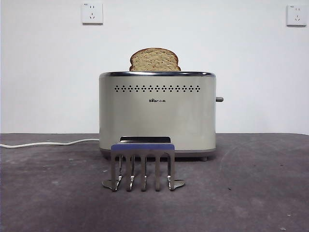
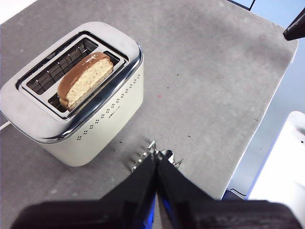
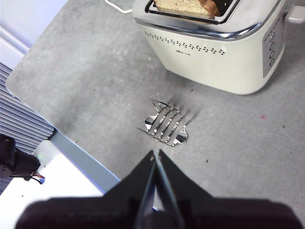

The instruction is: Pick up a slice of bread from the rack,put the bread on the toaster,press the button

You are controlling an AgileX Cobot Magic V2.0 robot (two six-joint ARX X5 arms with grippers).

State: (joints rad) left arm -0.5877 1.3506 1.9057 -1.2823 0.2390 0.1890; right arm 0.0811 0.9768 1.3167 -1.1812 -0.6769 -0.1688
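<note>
Both grippers hang high above the grey table [image 1: 270, 193], clear of everything. The left gripper [image 2: 156, 160] has its two black jaws pressed together with nothing between them, and the right gripper [image 3: 156, 157] is the same, jaws meeting at the tips and holding nothing.

The tan, speckled slice of bread with its dark brown crust [image 1: 154, 60] already stands upright in a slot of the boxy cream-beige toaster with the chrome top rim [image 1: 157, 116], its domed top showing above the rim. The small silver rack of upright prongs with a blue-purple top bar [image 1: 143, 166] stands just on the near side of the toaster, with no slice in it.

By that layout, what is left is the press. A small grey lever [image 1: 219, 99] sticks out from the toaster's right end, and the right wrist view shows that same end panel with a column of small round buttons [image 3: 272, 47]. The toaster's long axis runs left to right, so the control faces rightward. From the wrist views the right gripper looks the nearer to that end, while the left gripper sees only the front side and top. The press would most likely come down at the right end, past the rack.
</note>
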